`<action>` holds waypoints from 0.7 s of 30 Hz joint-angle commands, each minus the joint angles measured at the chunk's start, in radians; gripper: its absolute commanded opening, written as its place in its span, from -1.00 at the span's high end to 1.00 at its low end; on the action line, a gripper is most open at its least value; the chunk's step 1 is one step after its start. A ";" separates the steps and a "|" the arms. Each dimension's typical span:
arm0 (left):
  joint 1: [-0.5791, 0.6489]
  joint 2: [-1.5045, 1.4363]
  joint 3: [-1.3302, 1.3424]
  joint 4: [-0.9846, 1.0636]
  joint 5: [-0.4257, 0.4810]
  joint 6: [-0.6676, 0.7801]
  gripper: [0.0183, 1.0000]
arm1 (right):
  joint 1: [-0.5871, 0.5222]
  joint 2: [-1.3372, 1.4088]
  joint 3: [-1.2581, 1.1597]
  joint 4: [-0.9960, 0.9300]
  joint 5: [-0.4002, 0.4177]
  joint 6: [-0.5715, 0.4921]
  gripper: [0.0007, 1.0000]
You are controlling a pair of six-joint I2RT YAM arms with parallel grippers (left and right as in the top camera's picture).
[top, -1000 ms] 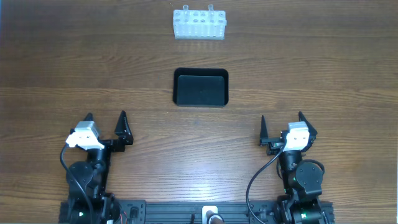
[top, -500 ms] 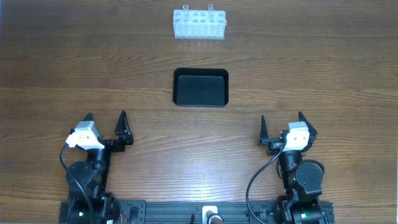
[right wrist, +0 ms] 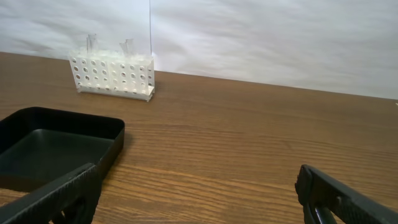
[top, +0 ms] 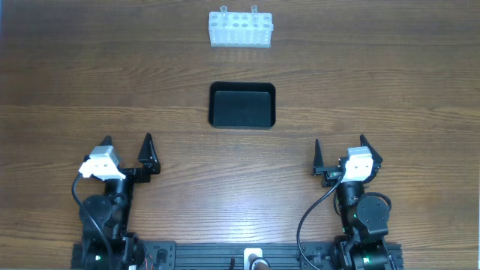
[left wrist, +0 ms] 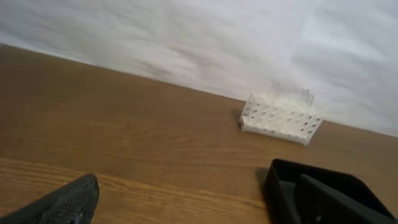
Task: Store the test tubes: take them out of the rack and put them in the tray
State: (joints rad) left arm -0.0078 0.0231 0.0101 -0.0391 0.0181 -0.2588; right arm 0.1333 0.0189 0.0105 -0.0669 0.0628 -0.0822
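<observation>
A white perforated rack (top: 240,30) stands at the far middle of the wooden table, with clear test tubes (top: 223,12) sticking up from it. The rack (left wrist: 280,116) and the rack (right wrist: 112,76) also appear in the wrist views. A black tray (top: 242,105) lies in front of it, holding nothing. My left gripper (top: 127,145) rests open near the table's front left, far from both. My right gripper (top: 338,149) rests open at the front right, equally far. The left gripper's fingers (left wrist: 62,202) and the right gripper's fingers (right wrist: 56,196) hold nothing.
The wooden table (top: 375,90) stretches bare on both sides of the rack and the tray. A white wall (right wrist: 280,37) backs the table behind the rack. Both arm bases stand on a black rail (top: 240,255) along the front edge.
</observation>
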 commanded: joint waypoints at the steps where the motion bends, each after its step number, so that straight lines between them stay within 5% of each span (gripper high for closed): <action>1: 0.005 0.082 -0.004 0.109 -0.012 0.008 -1.00 | -0.003 0.000 -0.005 -0.002 0.013 -0.002 -0.98; 13: -0.048 0.726 0.016 0.834 0.034 0.115 -1.00 | -0.003 0.000 -0.005 -0.002 0.013 -0.002 -0.99; 21: -0.150 1.154 0.240 0.908 -0.062 0.148 -1.00 | -0.003 0.000 -0.005 -0.002 0.013 -0.002 -0.99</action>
State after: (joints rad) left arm -0.1322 1.0859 0.1581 0.8574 -0.0048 -0.1455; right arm 0.1333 0.0196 0.0105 -0.0673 0.0628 -0.0826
